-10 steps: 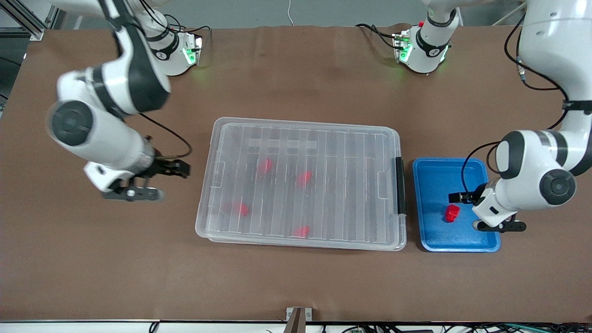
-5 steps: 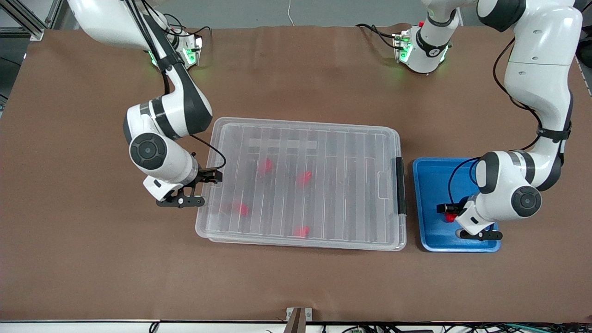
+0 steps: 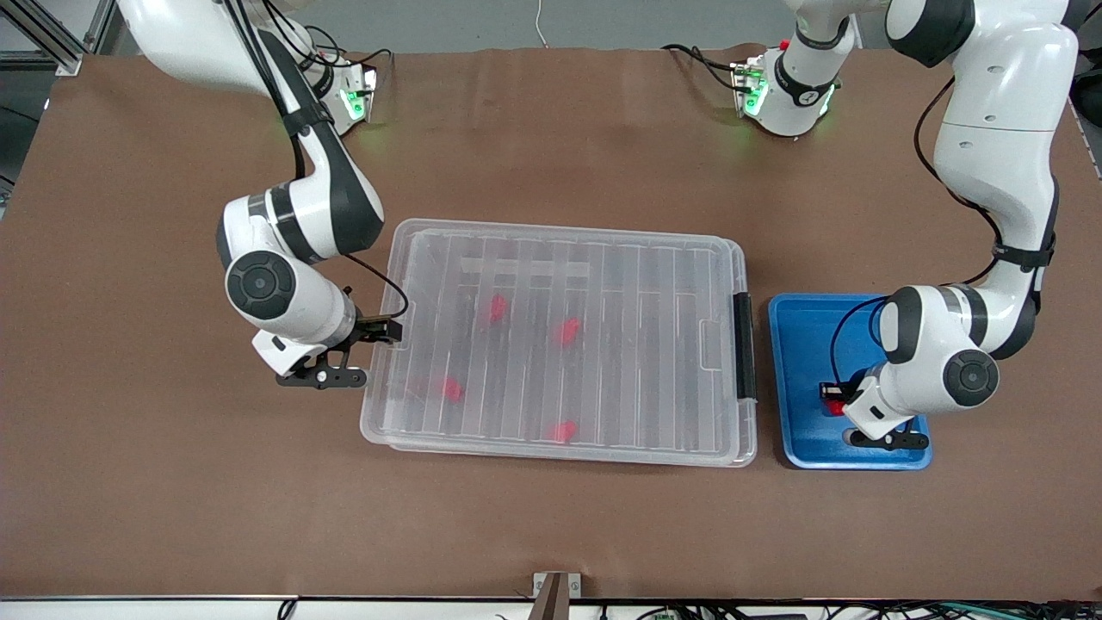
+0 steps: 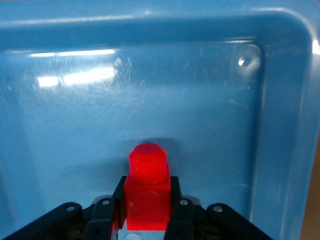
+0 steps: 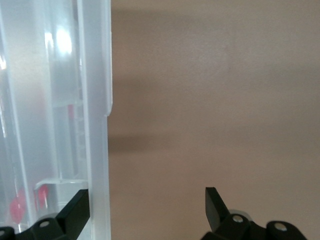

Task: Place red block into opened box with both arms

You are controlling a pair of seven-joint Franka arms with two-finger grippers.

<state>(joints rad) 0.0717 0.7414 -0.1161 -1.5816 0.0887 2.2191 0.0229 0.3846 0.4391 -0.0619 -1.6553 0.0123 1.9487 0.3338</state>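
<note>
A small red block (image 4: 147,187) rests on the floor of the blue tray (image 3: 801,327), and my left gripper (image 4: 146,196) is shut on it; in the front view the block (image 3: 832,407) barely shows under the wrist. The box (image 3: 560,231) is a large clear bin in the middle of the table, its ribbed lid (image 3: 620,362) lying on it. Several red blocks, such as one (image 3: 566,331), show through the lid. My right gripper (image 3: 386,331) is open at the box's short edge toward the right arm's end. One finger (image 5: 75,212) is against the rim (image 5: 97,125), the other finger (image 5: 215,205) over bare table.
A black clip (image 3: 742,344) sits on the box's short side that faces the blue tray. The tray stands beside the box toward the left arm's end. Brown table (image 3: 172,482) surrounds both.
My left gripper came down and shut on the red block in the tray. My right arm swung in from the table's end to the box's short edge, still open; the lid shifted slightly there.
</note>
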